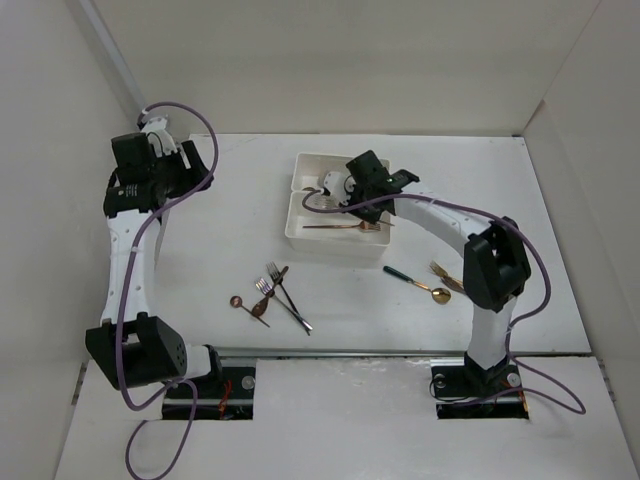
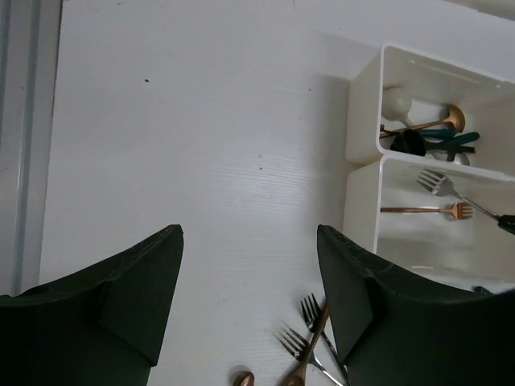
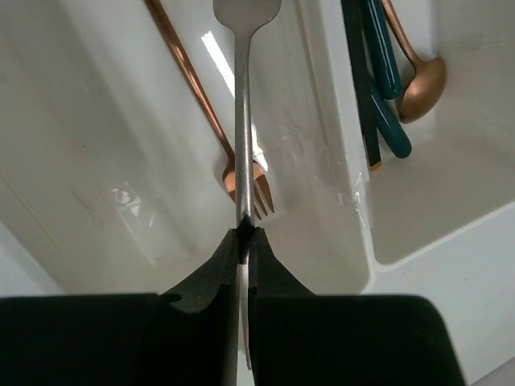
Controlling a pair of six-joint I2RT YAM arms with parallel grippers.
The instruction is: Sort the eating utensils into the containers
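Drop-off step: right gripper [image 3: 244, 237] pinched tight on silver fork [image 3: 243, 121] handle, tines ahead of its fingertips above tray [image 3: 96, 161], copper fork [image 3: 193, 88] just beneath; next probably lower, release.

quick headcount: two white trays [image 1: 291, 212], joined. near tray [image 2: 362, 205] has one copper fork [image 2: 426, 211], with one silver fork [image 2: 438, 185] held above it. far tray [image 2: 366, 104] is spoons: one copper spoon [image 2: 455, 119], one black spoon [image 2: 409, 143], two teal handles [image 3: 392, 127], rest of that pile's too tangled to count. on the counter [image 1: 400, 325] the left bunch is two loose silver forks [image 1: 265, 286], one small copper spoon [image 1: 237, 300] and one more copper piece [image 1: 262, 308]; right side, one green-handled spoon [image 1: 417, 284] plus at least one gold fork [image 1: 445, 272], maybe two
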